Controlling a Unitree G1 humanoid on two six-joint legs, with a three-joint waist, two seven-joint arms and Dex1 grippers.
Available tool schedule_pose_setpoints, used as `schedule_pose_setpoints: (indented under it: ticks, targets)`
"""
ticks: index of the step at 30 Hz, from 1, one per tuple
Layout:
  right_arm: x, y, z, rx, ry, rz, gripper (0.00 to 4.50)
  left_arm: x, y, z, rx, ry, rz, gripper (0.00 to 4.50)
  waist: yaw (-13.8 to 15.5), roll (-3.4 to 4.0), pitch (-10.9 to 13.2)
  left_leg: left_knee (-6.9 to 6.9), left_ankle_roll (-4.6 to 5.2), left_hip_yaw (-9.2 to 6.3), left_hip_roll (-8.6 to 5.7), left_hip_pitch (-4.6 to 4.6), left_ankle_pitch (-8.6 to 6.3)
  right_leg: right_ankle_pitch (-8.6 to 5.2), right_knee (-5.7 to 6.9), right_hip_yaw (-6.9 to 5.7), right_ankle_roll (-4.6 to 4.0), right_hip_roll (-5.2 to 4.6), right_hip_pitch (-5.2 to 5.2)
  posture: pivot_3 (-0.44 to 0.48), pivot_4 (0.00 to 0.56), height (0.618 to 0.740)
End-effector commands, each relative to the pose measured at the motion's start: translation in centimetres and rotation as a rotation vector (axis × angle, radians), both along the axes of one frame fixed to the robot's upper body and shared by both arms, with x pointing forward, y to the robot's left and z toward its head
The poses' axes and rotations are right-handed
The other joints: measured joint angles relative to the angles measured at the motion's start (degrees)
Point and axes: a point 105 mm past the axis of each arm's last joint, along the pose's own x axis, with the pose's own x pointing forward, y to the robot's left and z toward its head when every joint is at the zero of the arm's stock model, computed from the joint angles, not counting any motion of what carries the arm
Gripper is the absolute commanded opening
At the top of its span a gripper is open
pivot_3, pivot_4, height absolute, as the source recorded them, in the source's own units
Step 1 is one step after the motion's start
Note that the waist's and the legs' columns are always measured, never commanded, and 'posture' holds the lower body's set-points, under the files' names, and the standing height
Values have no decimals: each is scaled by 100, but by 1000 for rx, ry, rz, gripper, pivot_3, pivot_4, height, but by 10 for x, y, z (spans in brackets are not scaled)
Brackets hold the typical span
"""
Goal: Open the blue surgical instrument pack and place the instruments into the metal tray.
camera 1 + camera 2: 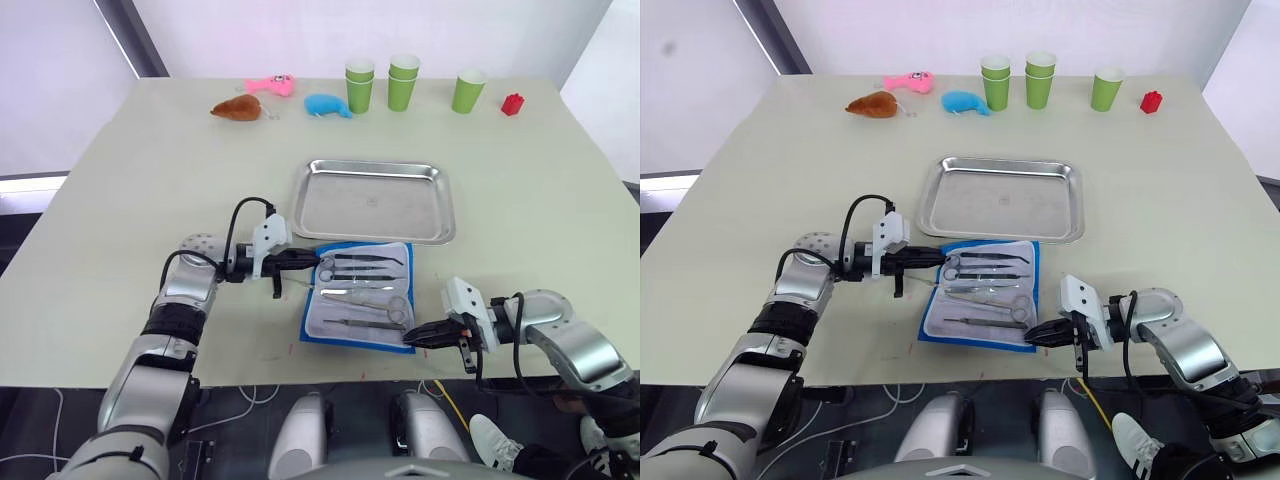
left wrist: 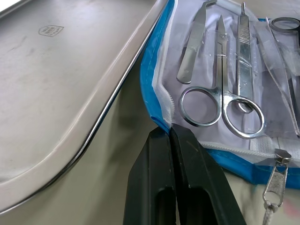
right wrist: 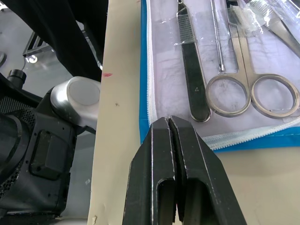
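The blue surgical instrument pack lies open on the table just in front of the metal tray, its pale lining facing up. Several instruments rest inside it: ring-handled scissors, tweezers and a flat handle. My left gripper is shut, its tips against the pack's far left corner beside the tray's rim. At the pack's near right corner my right gripper is also shut, tips over the blue edge. No instruments lie in the tray.
Along the far edge stand green paper cups, a small red block, a blue whale toy, a pink toy and a brown toy. The table's front edge runs close to the right gripper.
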Motion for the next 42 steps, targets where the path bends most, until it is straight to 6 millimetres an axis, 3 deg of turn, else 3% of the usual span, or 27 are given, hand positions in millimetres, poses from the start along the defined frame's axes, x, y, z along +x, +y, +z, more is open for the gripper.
schedule_pose_setpoints:
  ticks: [1,12,24,42]
  targets:
    - [-2,5,2,6,-22,25,29,-4,2,-20,25,98,5,0,4,0,0,0,0,0,0,7,0,0,0,0,0,0,7,0,150,739]
    - [-3,3,-1,-26,-34,19,29,-6,6,-29,116,121,-27,0,0,0,0,-1,0,1,0,49,0,-1,-6,1,1,1,49,0,150,739]
    - [1,0,-1,-58,-51,-3,29,-9,2,-26,99,133,-46,0,-2,-1,-1,-1,0,0,0,53,-1,-2,-9,1,1,0,57,0,150,739]
    - [-4,0,-13,-93,-6,6,29,5,6,-21,89,85,57,0,2,-4,-5,-1,0,-3,0,61,0,-2,-10,-1,2,0,65,0,150,739]
